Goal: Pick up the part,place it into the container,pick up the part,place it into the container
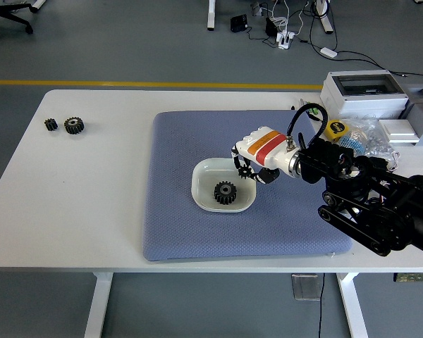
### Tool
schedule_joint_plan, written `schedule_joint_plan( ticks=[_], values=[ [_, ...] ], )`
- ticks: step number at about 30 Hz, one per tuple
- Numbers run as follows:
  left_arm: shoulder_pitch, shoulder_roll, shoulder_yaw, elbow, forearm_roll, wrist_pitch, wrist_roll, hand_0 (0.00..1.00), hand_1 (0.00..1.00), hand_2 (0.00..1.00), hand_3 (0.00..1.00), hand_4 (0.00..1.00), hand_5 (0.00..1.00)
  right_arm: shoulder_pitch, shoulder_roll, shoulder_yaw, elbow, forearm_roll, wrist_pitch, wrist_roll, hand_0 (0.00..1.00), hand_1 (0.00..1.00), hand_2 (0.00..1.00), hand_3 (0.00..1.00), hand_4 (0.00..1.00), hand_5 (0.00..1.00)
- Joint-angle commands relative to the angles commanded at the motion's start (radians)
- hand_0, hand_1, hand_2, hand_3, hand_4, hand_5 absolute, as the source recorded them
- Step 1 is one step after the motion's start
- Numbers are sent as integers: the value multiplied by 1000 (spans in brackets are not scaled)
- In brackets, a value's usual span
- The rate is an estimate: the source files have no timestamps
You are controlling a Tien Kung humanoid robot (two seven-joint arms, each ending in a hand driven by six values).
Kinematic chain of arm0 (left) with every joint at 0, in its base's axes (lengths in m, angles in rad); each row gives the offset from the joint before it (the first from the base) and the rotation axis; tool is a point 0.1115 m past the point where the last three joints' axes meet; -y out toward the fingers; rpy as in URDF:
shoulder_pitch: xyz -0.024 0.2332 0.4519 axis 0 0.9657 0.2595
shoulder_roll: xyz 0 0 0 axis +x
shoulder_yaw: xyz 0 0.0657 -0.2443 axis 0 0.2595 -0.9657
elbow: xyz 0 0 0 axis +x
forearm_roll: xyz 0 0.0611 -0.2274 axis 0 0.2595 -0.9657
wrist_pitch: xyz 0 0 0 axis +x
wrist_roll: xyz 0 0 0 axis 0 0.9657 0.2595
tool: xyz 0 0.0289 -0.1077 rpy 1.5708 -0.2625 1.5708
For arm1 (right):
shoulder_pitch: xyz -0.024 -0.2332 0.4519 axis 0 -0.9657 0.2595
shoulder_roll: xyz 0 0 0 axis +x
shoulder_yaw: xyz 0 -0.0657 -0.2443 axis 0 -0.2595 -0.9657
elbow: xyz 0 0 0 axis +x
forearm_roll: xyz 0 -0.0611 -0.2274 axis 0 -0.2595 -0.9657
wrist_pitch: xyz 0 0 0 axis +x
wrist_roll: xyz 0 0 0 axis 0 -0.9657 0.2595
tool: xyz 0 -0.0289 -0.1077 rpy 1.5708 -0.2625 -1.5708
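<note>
Head view shows the right hand (248,169) clenched on a small gear (244,171) above the white bowl's (206,174) right rim, so an early release risks it bouncing off the rim onto the blue mat (190,225).

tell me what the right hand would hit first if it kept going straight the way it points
Probably the white container, most likely its right rim. The right hand points left and down, holding a small gear over that rim; the gear already inside lies just beyond. Height is hard to judge.
</note>
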State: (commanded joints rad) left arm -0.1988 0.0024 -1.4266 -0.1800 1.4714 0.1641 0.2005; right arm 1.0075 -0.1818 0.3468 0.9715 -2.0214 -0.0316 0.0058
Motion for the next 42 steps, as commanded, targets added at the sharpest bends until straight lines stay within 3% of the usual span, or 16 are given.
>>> schedule_joint_plan(
  ticks=[8,22,23,34,35,40,41,42],
  values=[
    [-1,2,-5,0,3,2,0,655,657,640,558,580,522,8,30,-18,-1,63,-2,-8,332,409,445,505,771,2],
    [8,4,-14,0,16,2,2,656,656,642,559,580,519,11,61,-60,-9,90,48,-21,328,410,455,514,761,2],
    [9,3,-17,0,18,2,2,656,656,641,559,581,519,11,62,-60,-8,90,48,-21,328,412,465,514,693,57],
    [13,4,-20,0,28,1,4,656,656,641,559,582,520,7,86,-45,-58,90,34,-30,326,428,493,520,653,121],
    [13,4,-20,0,29,2,4,656,656,642,559,582,520,6,87,-42,-62,88,36,-31,309,438,517,523,759,171],
    [12,4,-17,0,27,2,4,656,656,642,559,582,520,9,84,-32,-72,83,79,-35,309,438,517,523,759,171],
    [11,4,-15,0,25,1,4,655,657,641,559,582,519,11,84,-31,-73,86,84,-32,320,480,627,646,970,289],
    [11,4,-14,0,24,1,4,655,657,641,559,582,519,12,83,-30,-73,89,88,-29,320,480,627,646,970,289]
  ],
)
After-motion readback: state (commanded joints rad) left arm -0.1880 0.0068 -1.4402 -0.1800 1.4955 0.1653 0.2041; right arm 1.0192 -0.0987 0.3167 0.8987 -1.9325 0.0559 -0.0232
